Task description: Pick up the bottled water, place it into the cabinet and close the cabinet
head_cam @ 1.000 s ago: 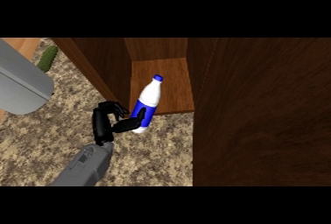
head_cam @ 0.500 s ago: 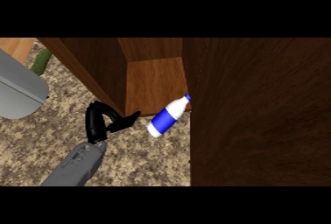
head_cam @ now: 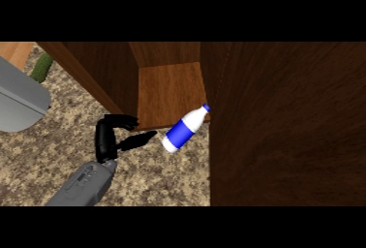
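Leaning hard over, the bottled water [head_cam: 183, 131] lies tilted at the front edge of the cabinet's shelf [head_cam: 168, 89], cap up against the dark door [head_cam: 286, 121] on the right, base hanging over the speckled counter [head_cam: 57, 150]. A second ago it leaned a little to the right, its base in front of that shelf, with my fingers round it; half a second ago it had already tipped. My hand [head_cam: 114, 138] is now just left of it, off the bottle, thumb and fingers apart and holding nothing, one fingertip pointing toward its base. A grey object [head_cam: 18, 104] sits far left.
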Controlling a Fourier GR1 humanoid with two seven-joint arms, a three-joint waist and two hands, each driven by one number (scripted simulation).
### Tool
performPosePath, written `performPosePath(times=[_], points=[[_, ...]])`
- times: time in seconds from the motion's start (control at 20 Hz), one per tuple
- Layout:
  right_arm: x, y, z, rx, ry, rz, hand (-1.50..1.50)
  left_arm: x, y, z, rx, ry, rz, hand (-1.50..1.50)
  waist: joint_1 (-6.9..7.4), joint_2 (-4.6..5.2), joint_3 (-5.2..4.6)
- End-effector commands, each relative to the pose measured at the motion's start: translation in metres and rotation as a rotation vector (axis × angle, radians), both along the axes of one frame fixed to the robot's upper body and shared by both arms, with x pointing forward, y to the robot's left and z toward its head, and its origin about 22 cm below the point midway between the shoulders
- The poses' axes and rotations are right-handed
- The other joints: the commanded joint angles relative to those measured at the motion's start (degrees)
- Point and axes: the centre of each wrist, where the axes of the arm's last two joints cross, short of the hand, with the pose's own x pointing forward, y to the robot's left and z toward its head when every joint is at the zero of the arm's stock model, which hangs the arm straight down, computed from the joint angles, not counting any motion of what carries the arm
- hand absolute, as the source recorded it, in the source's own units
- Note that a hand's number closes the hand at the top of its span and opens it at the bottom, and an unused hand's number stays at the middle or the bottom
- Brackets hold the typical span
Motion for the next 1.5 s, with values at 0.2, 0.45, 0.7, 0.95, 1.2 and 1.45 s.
performPosePath(times=[0.2,0.45,0.7,0.95,1.2,1.45], points=[[0.000,0.004,0.005,0.031,-0.012,0.025,-1.50,0.056,-0.074,0.096,-0.260,-0.214,-0.261,-1.50,-1.81,0.07,-0.67],[-0.002,0.004,0.006,0.024,0.008,-0.010,-1.50,0.052,-0.072,0.097,-0.286,-0.208,-0.318,-1.50,0.68,-0.38,-0.59],[-0.003,0.007,0.011,0.037,-0.004,-0.008,-1.50,0.047,-0.081,0.096,-0.328,-0.219,-0.342,-1.50,1.90,-0.62,-0.62],[-0.004,0.005,0.008,0.031,0.011,-0.042,-1.50,0.037,-0.086,0.092,-0.403,-0.201,-0.431,-1.50,3.04,-0.72,-0.59],[-0.009,0.008,0.017,0.034,0.011,-0.048,-1.50,0.022,-0.108,0.091,-0.524,-0.218,-0.578,-1.50,4.42,-0.81,-0.56],[-0.012,-0.004,0.025,0.011,0.013,-0.076,-1.50,0.006,-0.116,0.083,-0.612,-0.260,-0.712,-1.50,6.39,-0.81,-0.42]])
